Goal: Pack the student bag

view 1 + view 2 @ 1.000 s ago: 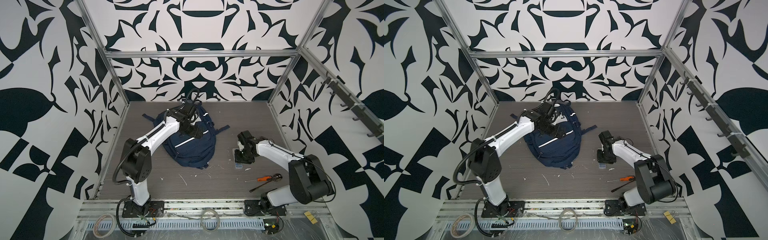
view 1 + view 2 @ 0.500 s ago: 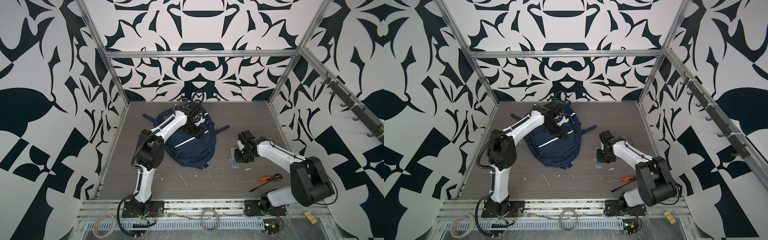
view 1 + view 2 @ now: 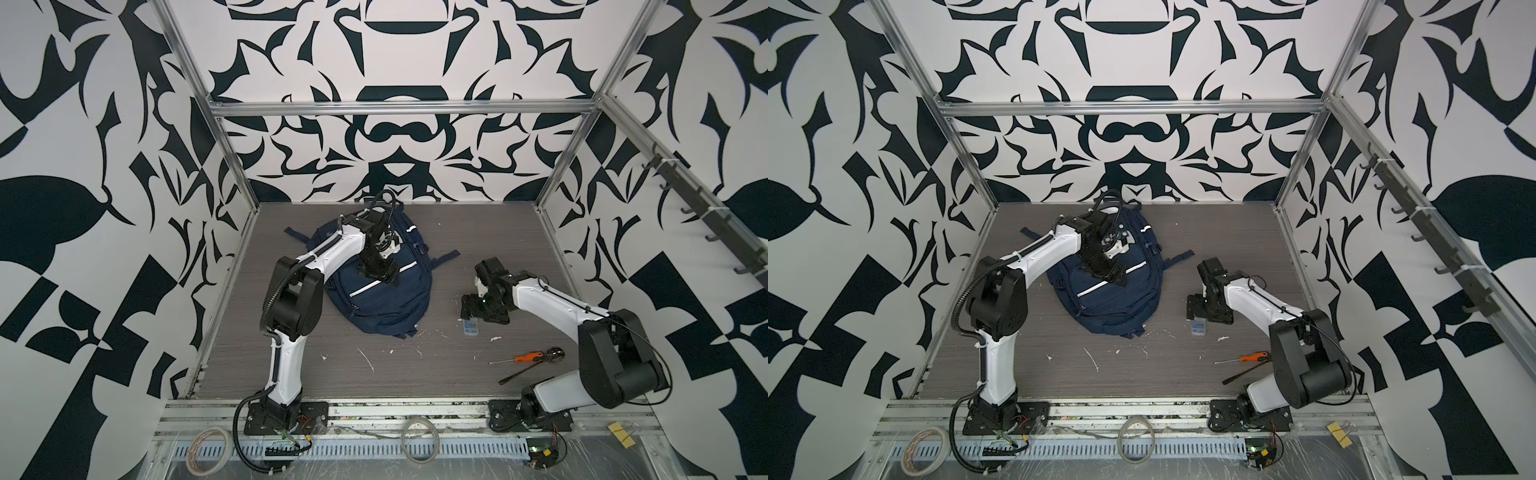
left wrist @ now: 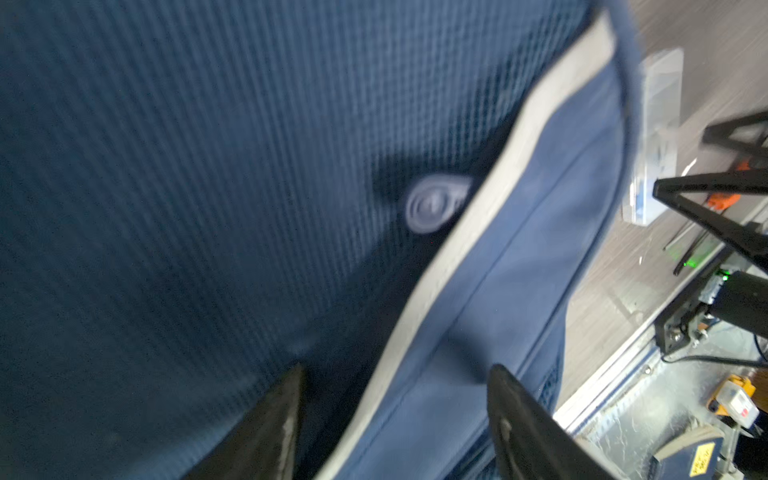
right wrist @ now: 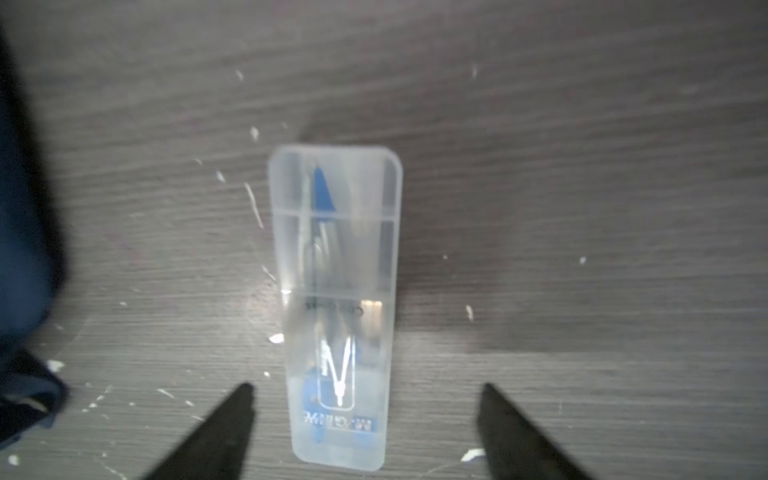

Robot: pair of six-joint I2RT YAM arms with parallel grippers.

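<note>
Navy fabric fills your left wrist view; is that the student bag?

Yes, you are close over it. Only that view shows you a round snap stud beside a white stripe. The left gripper stands open there, its fingers spread to either side of the stripe. Both top views give you what it cannot: the whole bag lying front face up on the grey wood-grain table, toward the back and left of centre.

Which way does it point?

Its long axis runs back to front, with the top end toward the back wall and the bottom toward the front edge. The straps splay out to both sides.

And the right gripper?

Your right wrist view shows it wide open, with one finger on each side of a clear plastic compass case and neither touching it. The case lies flat on the table, lengthwise between them. From above you see only a small pale box just in front of that gripper, with an orange-handled screwdriver nearer the front.

Anything changed?

A second ago the elbow of your left arm sat farther out to the left and nearer the front. It has swung in beside the bag, and the bag has kept its place.
</note>
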